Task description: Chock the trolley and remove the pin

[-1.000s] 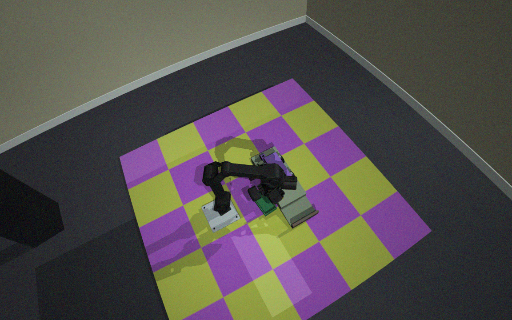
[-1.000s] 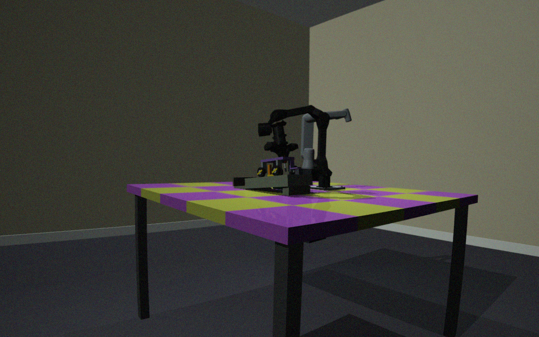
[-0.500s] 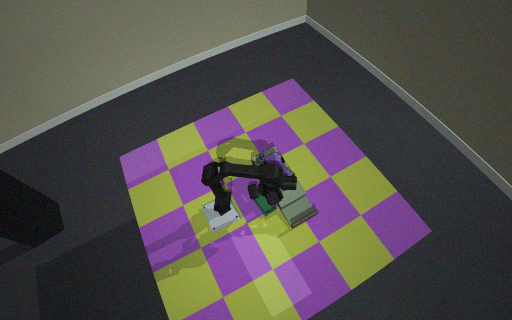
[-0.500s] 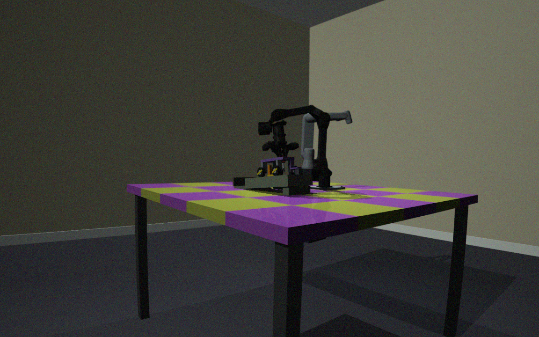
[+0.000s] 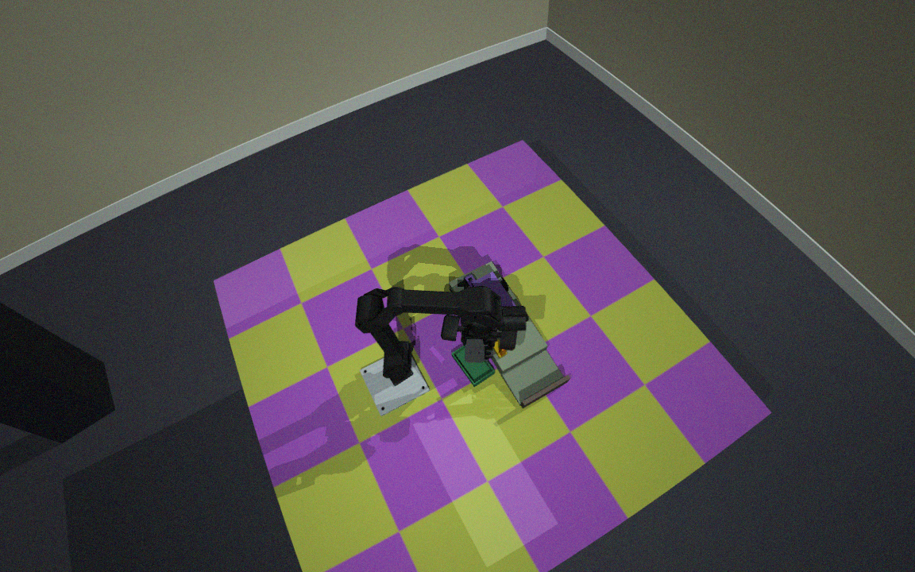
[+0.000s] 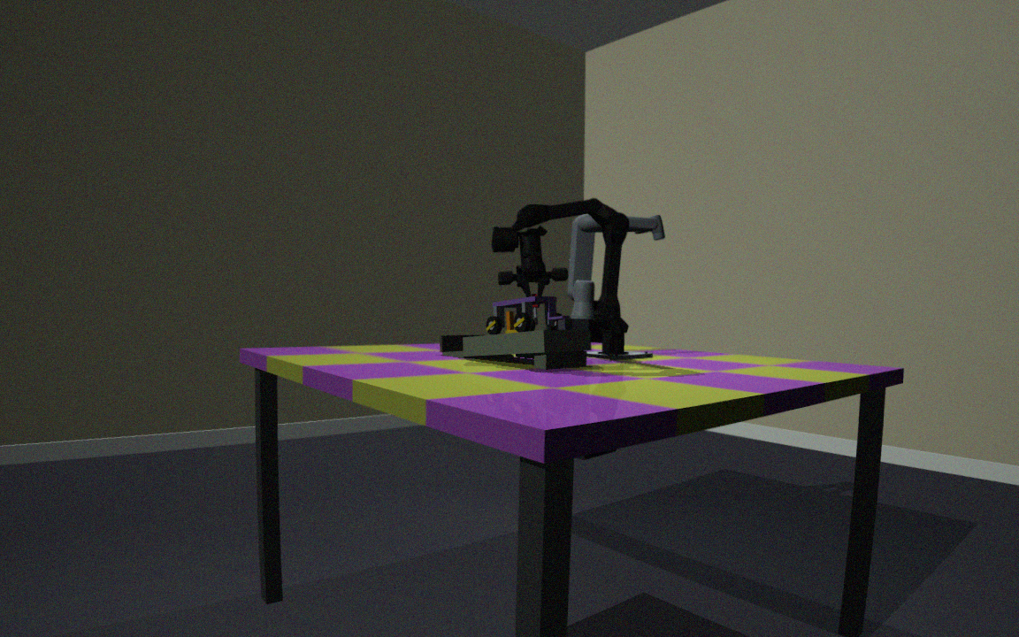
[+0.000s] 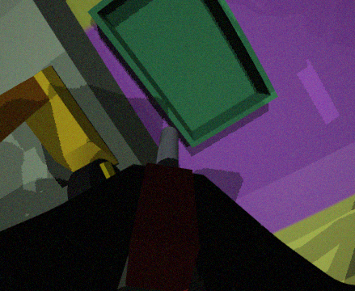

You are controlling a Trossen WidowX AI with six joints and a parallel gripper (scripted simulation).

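My gripper (image 6: 535,294) (image 7: 166,183) is shut on the red head of the stop pin (image 7: 165,226). The pin's grey shaft points down, free of the ramp, with its tip near the tray's corner in the wrist view. The green tray (image 5: 473,365) (image 7: 185,61) lies beside the ramp (image 5: 531,355) (image 6: 489,345). The purple trolley (image 5: 491,287) (image 6: 515,303) stands on the ramp, partly hidden by the arm from above. The yellow chock (image 5: 500,348) (image 7: 69,129) with its orange handle sits on the downhill side of a trolley wheel (image 7: 84,178). They look close together; contact is partly hidden.
The arm's pale base plate (image 5: 376,391) (image 6: 639,354) is on the checkered table (image 5: 617,469) (image 6: 386,387). The ramp's side wall runs between the chock and the tray. A grey arm-like shape (image 6: 580,261) stands behind my arm.
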